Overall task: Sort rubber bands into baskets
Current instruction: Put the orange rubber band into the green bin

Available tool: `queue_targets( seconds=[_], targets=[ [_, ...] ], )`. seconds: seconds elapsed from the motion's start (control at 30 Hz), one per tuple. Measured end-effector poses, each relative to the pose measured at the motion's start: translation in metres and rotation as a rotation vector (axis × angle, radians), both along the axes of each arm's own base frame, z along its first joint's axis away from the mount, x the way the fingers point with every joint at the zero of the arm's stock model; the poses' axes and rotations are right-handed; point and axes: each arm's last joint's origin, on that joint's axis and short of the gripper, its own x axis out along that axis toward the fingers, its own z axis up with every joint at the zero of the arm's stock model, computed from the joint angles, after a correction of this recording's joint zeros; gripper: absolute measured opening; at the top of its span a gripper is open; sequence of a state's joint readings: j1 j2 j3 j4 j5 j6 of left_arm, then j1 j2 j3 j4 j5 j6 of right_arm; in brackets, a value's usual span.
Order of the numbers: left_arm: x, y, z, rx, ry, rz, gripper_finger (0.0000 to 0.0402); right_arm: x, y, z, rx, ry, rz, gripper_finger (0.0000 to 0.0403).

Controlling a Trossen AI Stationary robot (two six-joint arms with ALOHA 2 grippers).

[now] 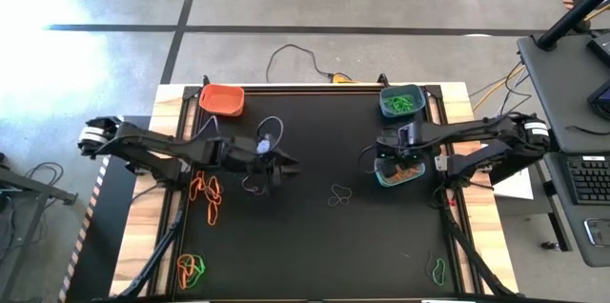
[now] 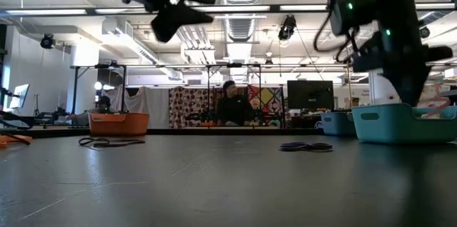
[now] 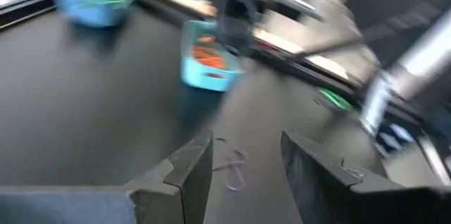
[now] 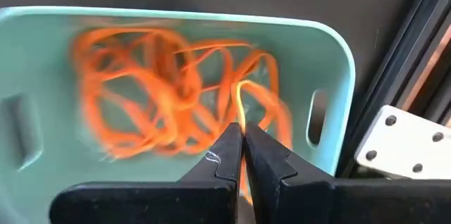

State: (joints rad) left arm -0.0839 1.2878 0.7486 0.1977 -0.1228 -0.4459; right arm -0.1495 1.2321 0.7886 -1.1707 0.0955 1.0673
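My right gripper [image 4: 243, 138] points down into the teal basket [image 4: 331, 48], which holds a pile of orange rubber bands [image 4: 155, 90], and is shut on one orange band. The teal basket [image 1: 381, 177] stands at the table's right. The blue basket [image 1: 384, 93] behind it holds green bands [image 1: 400, 104]. The orange basket [image 1: 205, 93] stands at the far left. My left gripper [image 3: 246, 160] is open and empty, raised above the table's middle [image 1: 286, 165]. Dark bands [image 1: 338, 193] lie on the mat to its right and show ahead of its fingers [image 3: 229, 164]. My right gripper pinches a strand of one orange rubber band [image 4: 240, 104] between its two fingertips. The fingers come from above, pointing down into the teal basket. The rest of the band runs into the pile of orange bands in the basket.
Loose orange bands [image 1: 208, 193] lie at the mat's left. An orange and green bunch [image 1: 191, 267] lies at the near left, and a green band [image 1: 438, 268] at the near right. People and desks show in the room behind the table [image 2: 230, 102].
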Motion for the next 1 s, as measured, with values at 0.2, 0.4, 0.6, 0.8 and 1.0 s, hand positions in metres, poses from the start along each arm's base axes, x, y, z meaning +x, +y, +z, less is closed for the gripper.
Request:
queue_targets(
  seconds=[0.2,0.4,0.6,0.8,1.0],
  targets=[
    [-0.010,-0.031,-0.014,-0.104,0.019,0.102,0.0154,-0.009,0.000,-0.034,-0.051,-0.029,-0.020,0.0021],
    [-0.016,-0.052,-0.015,-0.243,0.059,0.133,0.0154,-0.007,0.000,-0.047,-0.053,-0.117,-0.016,0.0092],
    [-0.021,-0.063,-0.003,-0.175,0.263,0.099,0.0154,-0.001,-0.001,-0.036,-0.053,-0.132,0.043,0.0176],
    [-0.034,-0.073,0.010,-0.102,0.429,0.107,0.0154,0.004,-0.002,-0.011,-0.055,-0.084,0.080,0.0222],
    [-0.052,-0.082,0.017,-0.073,0.438,0.182,0.0154,0.013,0.003,0.010,-0.046,-0.110,0.116,0.0228]
  ],
)
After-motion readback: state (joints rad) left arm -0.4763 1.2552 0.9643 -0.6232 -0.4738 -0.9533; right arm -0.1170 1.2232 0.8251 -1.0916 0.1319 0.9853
